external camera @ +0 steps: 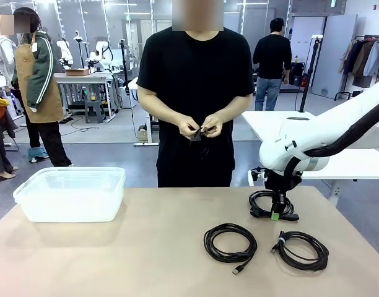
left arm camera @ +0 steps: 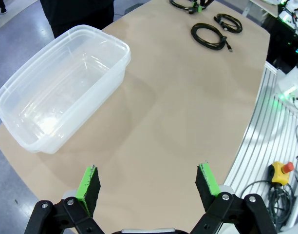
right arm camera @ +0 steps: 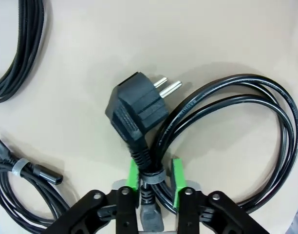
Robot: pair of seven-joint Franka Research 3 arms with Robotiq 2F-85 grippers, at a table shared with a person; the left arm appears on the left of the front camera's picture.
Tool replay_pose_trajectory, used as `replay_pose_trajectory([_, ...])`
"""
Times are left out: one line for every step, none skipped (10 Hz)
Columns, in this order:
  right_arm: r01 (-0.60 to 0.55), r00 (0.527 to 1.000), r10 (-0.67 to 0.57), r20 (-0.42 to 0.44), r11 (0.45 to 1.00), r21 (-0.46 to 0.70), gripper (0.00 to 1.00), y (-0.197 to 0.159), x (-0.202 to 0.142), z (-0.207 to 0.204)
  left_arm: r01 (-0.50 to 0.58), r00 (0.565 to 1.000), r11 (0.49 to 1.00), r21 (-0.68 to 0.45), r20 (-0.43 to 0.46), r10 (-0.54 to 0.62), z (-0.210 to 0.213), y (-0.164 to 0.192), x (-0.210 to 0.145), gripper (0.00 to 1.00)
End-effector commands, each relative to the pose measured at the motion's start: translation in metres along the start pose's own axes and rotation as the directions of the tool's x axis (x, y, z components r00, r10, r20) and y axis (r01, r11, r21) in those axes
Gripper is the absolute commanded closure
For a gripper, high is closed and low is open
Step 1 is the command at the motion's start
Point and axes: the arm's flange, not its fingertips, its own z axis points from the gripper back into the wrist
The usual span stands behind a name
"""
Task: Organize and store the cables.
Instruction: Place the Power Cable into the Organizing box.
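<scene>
Clear plastic bin (external camera: 70, 204) sits empty; right hand (right arm camera: 155, 174) clamps a power cable (right arm camera: 134, 114), left hand (left arm camera: 149, 187) open.

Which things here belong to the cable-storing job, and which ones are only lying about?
For the job:
- power cable, held by the fingers of the right gripper
- middle coiled cable
- right-side coiled cable
- clear bin, probably for storing

Lying about:
- yellow emergency-stop button
- loose wires beside it
</scene>
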Motion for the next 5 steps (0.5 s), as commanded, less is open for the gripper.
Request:
replay_pose_trajectory([0.011,0.999,-0.010,-0.033,1.000,0.003,1.00,0.007,0.005,0.003,0.013,1.000,1.000,-0.007,0.012,-0.013,0.001,0.001,-0.002,0.00])
replay_pose_trajectory([0.005,0.999,-0.005,-0.037,1.000,-0.013,1.00,0.010,0.008,0.009,0.013,1.000,1.000,-0.007,0.012,-0.013,0.001,0.001,-0.002,0.00])
replay_pose_trajectory([0.006,0.999,-0.007,-0.037,1.000,-0.028,1.00,0.015,0.011,0.020,0.013,1.000,1.000,-0.007,0.012,-0.013,0.001,0.001,-0.002,0.00])
replay_pose_trajectory([0.015,1.000,-0.015,-0.013,1.000,-0.017,1.00,0.021,0.017,0.032,0.013,1.000,1.000,-0.007,0.012,-0.013,0.001,0.001,-0.002,0.00])
replay_pose_trajectory([0.032,0.999,-0.034,-0.036,0.999,-0.040,1.00,0.032,0.026,0.049,0.013,1.000,1.000,-0.007,0.012,-0.013,0.001,0.001,-0.002,0.00])
